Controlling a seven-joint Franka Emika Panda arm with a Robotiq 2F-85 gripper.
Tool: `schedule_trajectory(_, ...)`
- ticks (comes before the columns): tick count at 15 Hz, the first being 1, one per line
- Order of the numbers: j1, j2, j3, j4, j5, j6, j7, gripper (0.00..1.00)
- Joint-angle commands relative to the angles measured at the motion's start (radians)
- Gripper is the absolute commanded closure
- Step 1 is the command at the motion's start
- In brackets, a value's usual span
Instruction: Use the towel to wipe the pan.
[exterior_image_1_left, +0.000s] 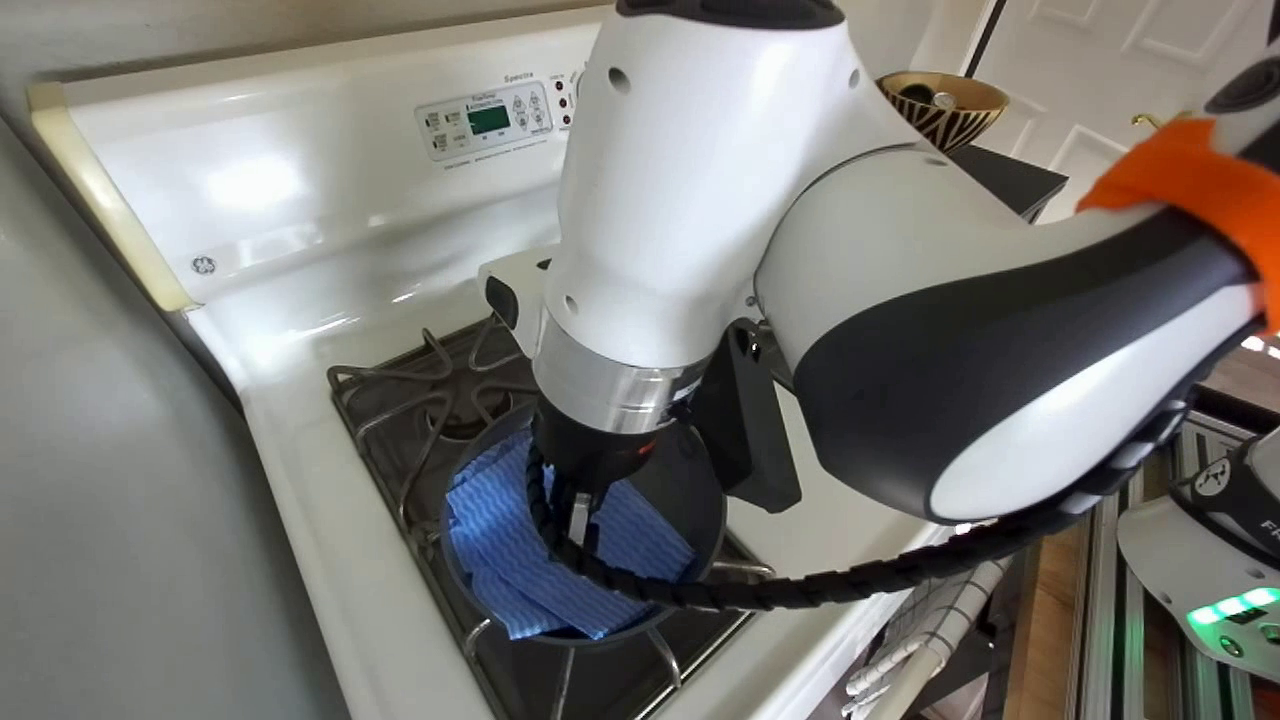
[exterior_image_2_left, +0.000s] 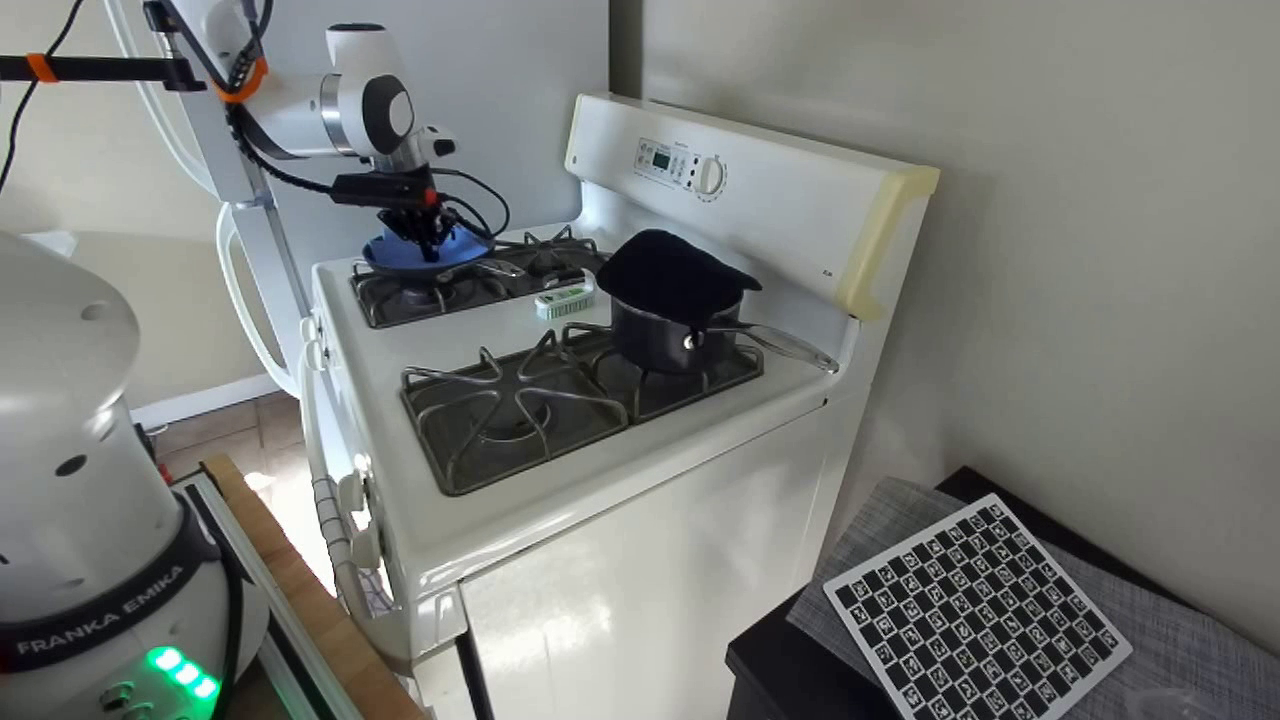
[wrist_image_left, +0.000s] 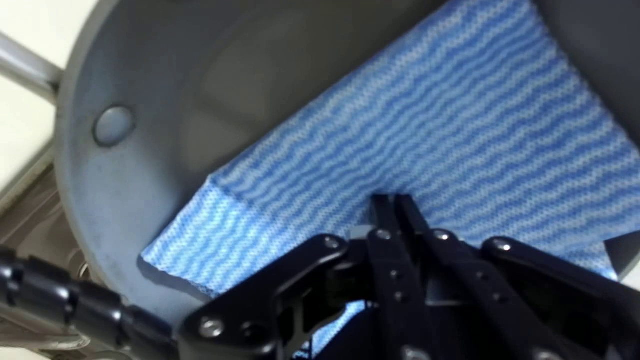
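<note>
The blue wavy-striped towel lies spread and partly folded inside the dark grey pan. In an exterior view the pan sits on a burner grate, its handle pointing towards the stove's middle, with the towel bright inside. In the wrist view the towel covers much of the pan. My gripper points down, its fingertips nearly together and pressed against the towel's surface. I see no cloth pinched between them. The gripper also shows in both exterior views.
A smaller deep pot topped by a black cloth stands on the rear burner. A green-and-white scrub brush lies mid-stove. Metal grates surround the burners. The back panel rises behind. A grey wall-like surface stands beside the stove.
</note>
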Motion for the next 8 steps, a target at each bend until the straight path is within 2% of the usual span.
schedule_trajectory(1,0.043,0.028,-0.067,-0.001,-0.126,0.034,0.087,1.00)
schedule_trajectory(5,0.068,0.005,-0.095,0.002,-0.214,-0.011,0.158,1.00)
schedule_trajectory(8,0.057,-0.001,-0.065,0.007,-0.166,-0.089,0.130,1.00)
